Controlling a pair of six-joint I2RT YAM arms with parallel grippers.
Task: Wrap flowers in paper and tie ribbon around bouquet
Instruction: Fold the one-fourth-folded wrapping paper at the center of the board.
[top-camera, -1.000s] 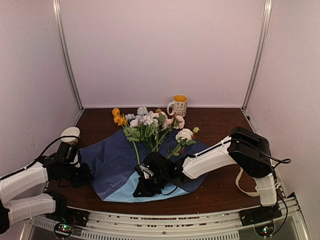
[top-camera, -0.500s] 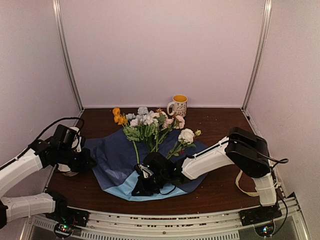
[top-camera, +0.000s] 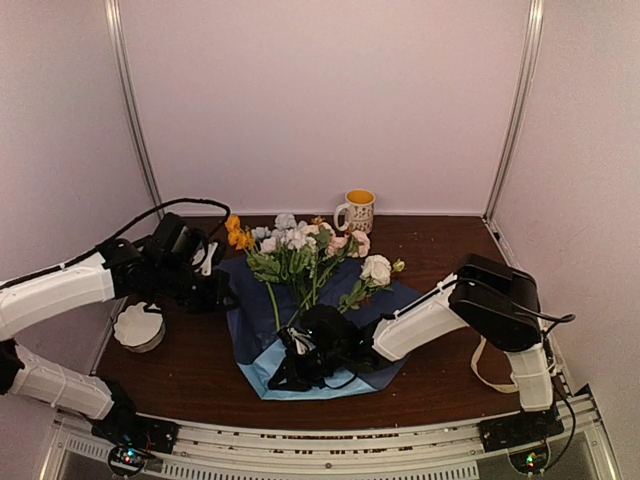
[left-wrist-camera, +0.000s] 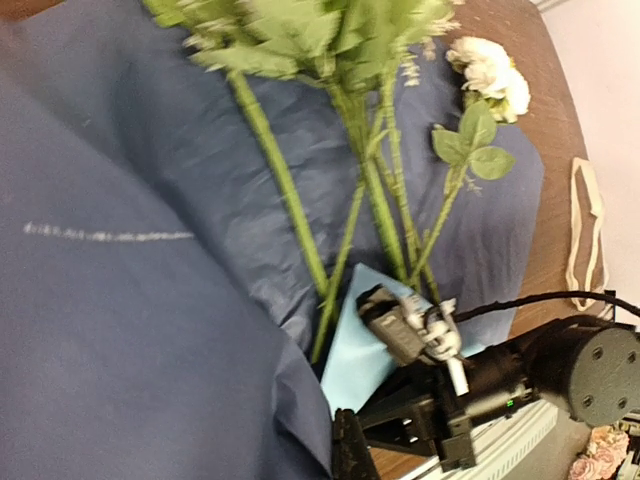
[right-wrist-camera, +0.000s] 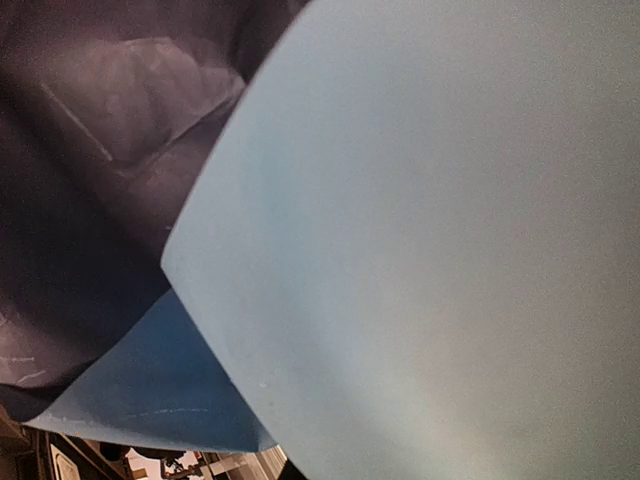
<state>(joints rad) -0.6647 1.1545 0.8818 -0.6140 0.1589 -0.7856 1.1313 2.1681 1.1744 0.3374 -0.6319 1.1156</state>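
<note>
Flowers (top-camera: 300, 248) lie on half-folded blue paper (top-camera: 252, 318); beige ribbon (top-camera: 484, 368) lies apart.

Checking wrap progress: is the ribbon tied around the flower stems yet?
No, the ribbon lies loose on the table, apart from the flowers and the paper.

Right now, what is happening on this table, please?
Two robot arms are wrapping flowers in blue paper. The left gripper is shut on the paper's left edge and holds it lifted, left of the flowers. The right gripper is shut on the near corner, which is folded up at the stem ends with its pale underside showing. The stems lie uncovered on the sheet. The ribbon lies unused near the right arm's base, so nothing is tied yet.
</note>
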